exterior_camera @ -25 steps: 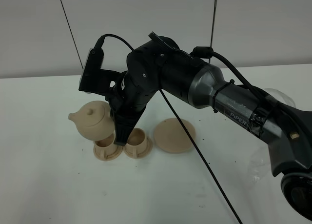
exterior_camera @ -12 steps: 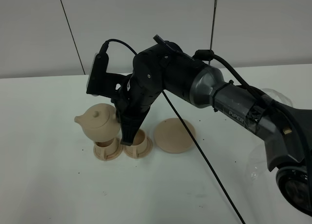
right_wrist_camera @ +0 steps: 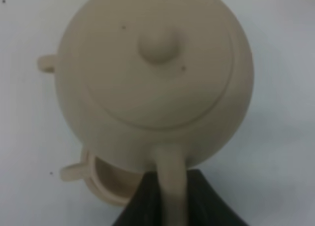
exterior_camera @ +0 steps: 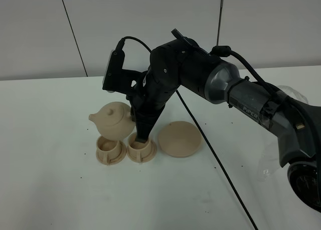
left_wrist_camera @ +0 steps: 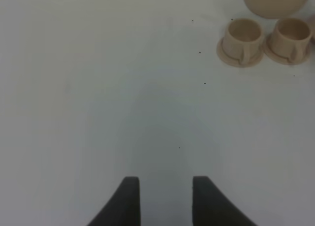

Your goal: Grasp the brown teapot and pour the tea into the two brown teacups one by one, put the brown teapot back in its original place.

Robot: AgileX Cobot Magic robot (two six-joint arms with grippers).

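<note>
From where I stand, the right gripper (exterior_camera: 141,138) is clamped tight on the loop handle (right_wrist_camera: 170,184) of the brown teapot (exterior_camera: 114,121), which hangs in the air over the two cups, its body mostly above the outer teacup (exterior_camera: 109,151) and its spout (exterior_camera: 94,118) pointing away from the arm. The inner teacup (exterior_camera: 141,148) sits just beside it on its small saucer, and the wide saucer (exterior_camera: 179,139) next to that lies bare on the white surface (exterior_camera: 60,190). The pot looks close to level, so I would guess no tea is running at this moment. To pour well, the spout tip should hang right over a cup's mouth before the wrist rolls, and the tilt should come slowly and from low down. The dark fingertips hang very close to the inner teacup, so any swing risks a knock. The left gripper (left_wrist_camera: 166,182) waits well apart, jaws parted and holding nothing
</note>
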